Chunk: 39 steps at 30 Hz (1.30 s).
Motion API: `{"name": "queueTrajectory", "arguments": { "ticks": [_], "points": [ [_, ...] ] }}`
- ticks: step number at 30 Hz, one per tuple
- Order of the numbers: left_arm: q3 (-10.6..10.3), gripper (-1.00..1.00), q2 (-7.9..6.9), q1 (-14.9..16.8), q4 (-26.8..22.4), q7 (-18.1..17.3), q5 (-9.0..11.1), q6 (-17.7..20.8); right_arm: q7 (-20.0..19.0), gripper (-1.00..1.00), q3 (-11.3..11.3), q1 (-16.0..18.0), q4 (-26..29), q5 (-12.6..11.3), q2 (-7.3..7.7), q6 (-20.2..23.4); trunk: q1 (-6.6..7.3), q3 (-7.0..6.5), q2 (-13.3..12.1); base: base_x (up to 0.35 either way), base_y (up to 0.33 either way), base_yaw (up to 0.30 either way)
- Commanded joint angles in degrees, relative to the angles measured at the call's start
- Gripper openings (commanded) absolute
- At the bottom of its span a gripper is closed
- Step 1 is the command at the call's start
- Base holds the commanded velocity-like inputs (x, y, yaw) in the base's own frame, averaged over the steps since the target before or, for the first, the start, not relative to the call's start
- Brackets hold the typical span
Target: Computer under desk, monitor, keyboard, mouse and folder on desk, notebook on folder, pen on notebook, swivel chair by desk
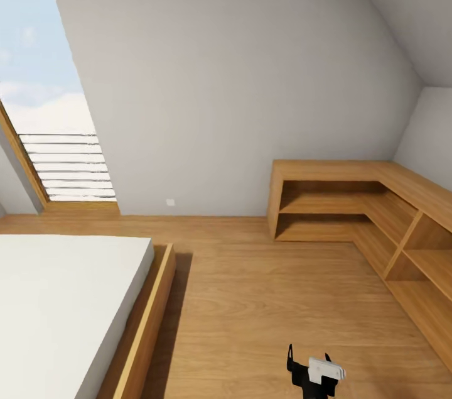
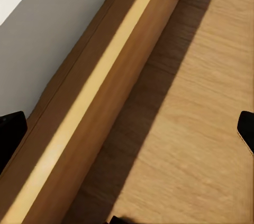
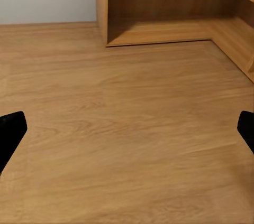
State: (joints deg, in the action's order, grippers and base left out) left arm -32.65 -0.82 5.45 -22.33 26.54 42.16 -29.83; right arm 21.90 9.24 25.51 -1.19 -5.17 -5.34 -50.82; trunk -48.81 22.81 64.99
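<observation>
The folder, flat, light and probably slick, should want an edge grip, but it lies somewhere beyond these views; white-mattressed wooden bed (image 1: 75, 305) left, left gripper (image 2: 127, 126) spread wide, right gripper (image 3: 127, 126) likewise, empty oak corner shelving (image 1: 376, 210) right

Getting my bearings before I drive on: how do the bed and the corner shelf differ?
The bed is low, with a white mattress in a wooden frame; the shelf is all wood with open compartments. The bed sits at left beneath the window; the shelf wraps the right corner in an L. Both share the same warm wood as the floor.
</observation>
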Motion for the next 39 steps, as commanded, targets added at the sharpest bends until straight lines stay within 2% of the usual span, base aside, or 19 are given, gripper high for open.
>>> {"name": "queueTrajectory", "arguments": {
  "ticks": [1, 16, 39],
  "points": [
    [-0.5, 1.00, -0.06, 0.1, -0.1, 0.4, 0.3, -0.1, 0.1, 1.00, 0.5, 0.1, -0.1, -0.5, -0.02, -0.2, -0.04, 0.06, 0.0, 0.325, 0.001, 0.000],
    [-0.5, 1.00, -0.06, 0.1, -0.1, 0.4, 0.3, -0.1, 0.1, 1.00, 0.5, 0.1, 0.0, -0.4, 0.01, -0.3, -0.04, 0.00, 0.0, 0.326, 0.000, -0.019],
    [-0.5, 1.00, -0.08, 0.0, -0.1, 0.4, 0.3, -0.1, 0.1, 1.00, 0.6, 0.1, 0.0, -0.2, 0.00, -0.3, -0.04, -0.67, 0.0, 0.327, 0.000, -0.225]
  ]
}}
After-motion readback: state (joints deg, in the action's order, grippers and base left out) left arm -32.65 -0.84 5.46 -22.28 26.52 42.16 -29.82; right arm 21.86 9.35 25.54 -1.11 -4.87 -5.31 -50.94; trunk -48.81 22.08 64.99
